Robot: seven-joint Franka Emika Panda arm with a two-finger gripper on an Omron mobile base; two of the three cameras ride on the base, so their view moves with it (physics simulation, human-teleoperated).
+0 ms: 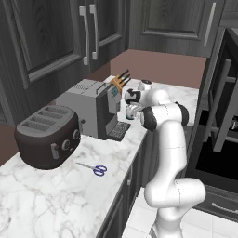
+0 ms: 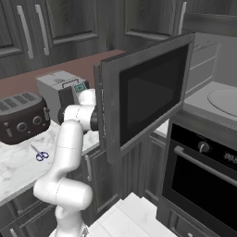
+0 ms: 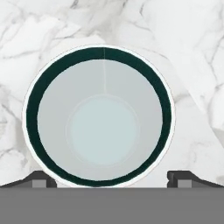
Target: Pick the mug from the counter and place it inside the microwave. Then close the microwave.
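Note:
Seen from straight above, the mug (image 3: pixel 103 116) is a pale grey-white cylinder with a teal-green rim, standing upright and empty on the white marble counter (image 3: pixel 192 48). My gripper (image 3: pixel 113 178) is open, and its two dark fingertips (image 3: pixel 43 178) sit on either side of the mug's near rim without touching it. In the left base view the gripper (image 1: pixel 132 113) points down at the counter (image 1: pixel 69 195), just right of the coffee machine. The microwave (image 2: pixel 217 99) stands with its door (image 2: pixel 148 92) swung wide open, showing the light interior and round turntable.
A dark toaster (image 1: pixel 46 137), a grey coffee machine (image 1: pixel 90 107), a knife block (image 1: pixel 120 81) and blue-handled scissors (image 1: pixel 95 168) share the counter. The open microwave door juts out beside my arm. An oven (image 2: pixel 203 180) sits under the microwave, with dark cabinets above.

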